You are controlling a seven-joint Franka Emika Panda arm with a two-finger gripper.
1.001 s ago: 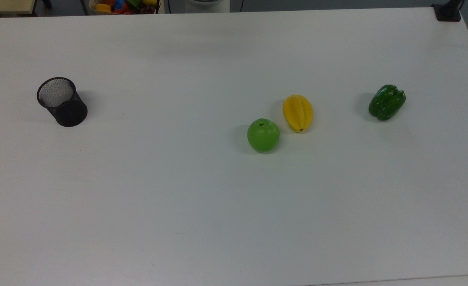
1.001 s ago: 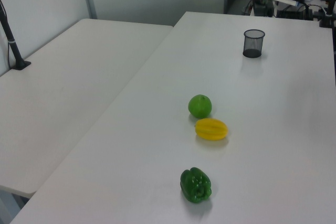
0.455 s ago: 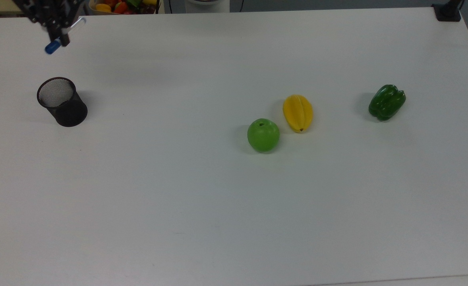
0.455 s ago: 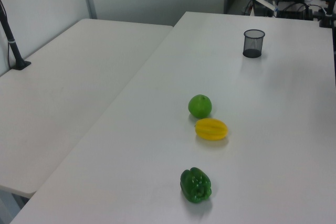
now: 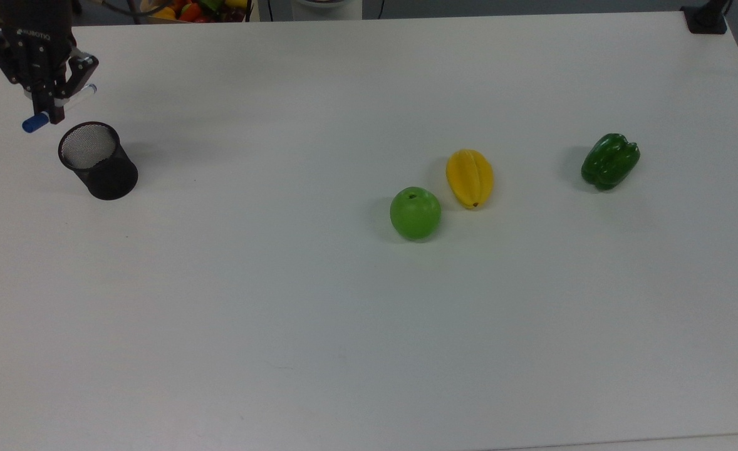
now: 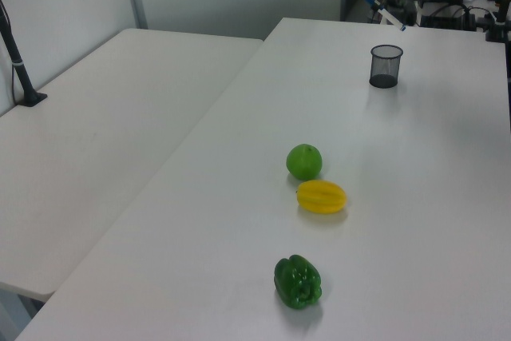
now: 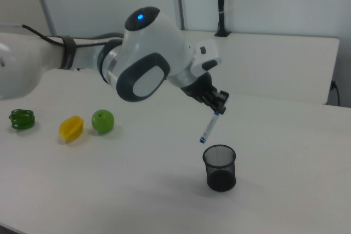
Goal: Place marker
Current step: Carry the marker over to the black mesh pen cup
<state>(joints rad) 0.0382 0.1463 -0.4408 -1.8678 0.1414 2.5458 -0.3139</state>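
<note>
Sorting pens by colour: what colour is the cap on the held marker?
Blue, on the marker with a white barrel; the top view shows it best.

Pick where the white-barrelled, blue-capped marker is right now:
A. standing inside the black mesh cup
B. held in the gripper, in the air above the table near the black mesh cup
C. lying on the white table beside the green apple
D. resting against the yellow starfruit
B: the gripper is shut on the white-barrelled marker, which hangs tilted in the air above the black mesh cup, not yet inside it.
</note>
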